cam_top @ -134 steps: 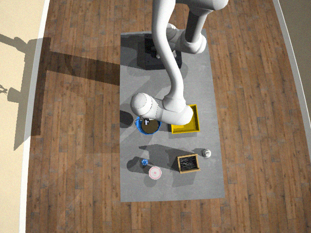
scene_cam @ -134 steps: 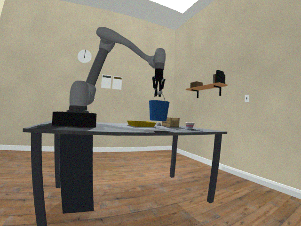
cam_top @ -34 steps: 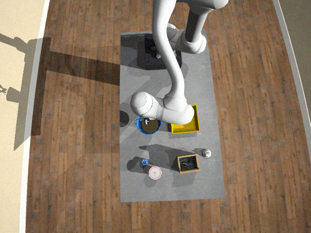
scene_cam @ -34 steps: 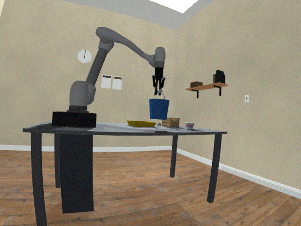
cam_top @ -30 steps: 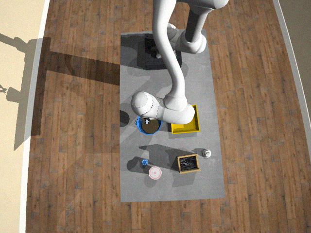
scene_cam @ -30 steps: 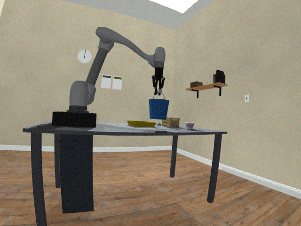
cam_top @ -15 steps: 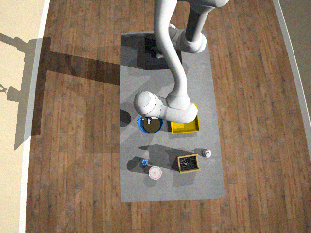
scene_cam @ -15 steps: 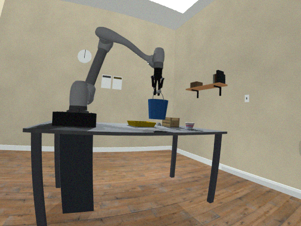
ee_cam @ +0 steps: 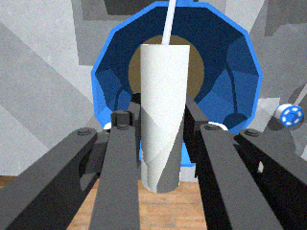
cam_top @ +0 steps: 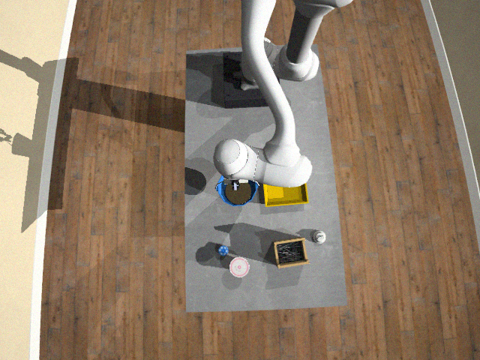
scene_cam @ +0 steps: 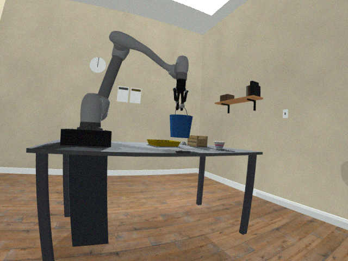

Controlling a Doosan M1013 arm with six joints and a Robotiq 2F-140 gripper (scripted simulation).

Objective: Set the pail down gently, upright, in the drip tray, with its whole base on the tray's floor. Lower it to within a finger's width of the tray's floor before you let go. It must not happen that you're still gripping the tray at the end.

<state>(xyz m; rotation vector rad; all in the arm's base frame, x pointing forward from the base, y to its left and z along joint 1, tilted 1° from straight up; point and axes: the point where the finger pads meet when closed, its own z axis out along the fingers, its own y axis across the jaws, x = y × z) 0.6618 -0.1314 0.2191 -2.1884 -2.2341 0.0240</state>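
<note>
The blue pail (scene_cam: 180, 125) hangs upright from its wire handle, well above the table. My gripper (scene_cam: 180, 106) is shut on the white grip of the pail's handle (ee_cam: 161, 120). From above, the pail (cam_top: 237, 191) shows its brown floor and lies just left of the yellow drip tray (cam_top: 286, 194), not over it. In the side view the tray (scene_cam: 163, 142) sits flat on the table, lower and to the left of the pail. The wrist view looks straight down into the pail (ee_cam: 177, 72). The arm hides the tray's far edge from above.
A wooden box of nails (cam_top: 291, 252) stands in front of the tray. A small grey jar (cam_top: 318, 236), a white cylinder with a blue top (cam_top: 222, 250) and a pink-rimmed bowl (cam_top: 238, 266) are near the table's front. The arm's black base (cam_top: 240, 81) is at the back.
</note>
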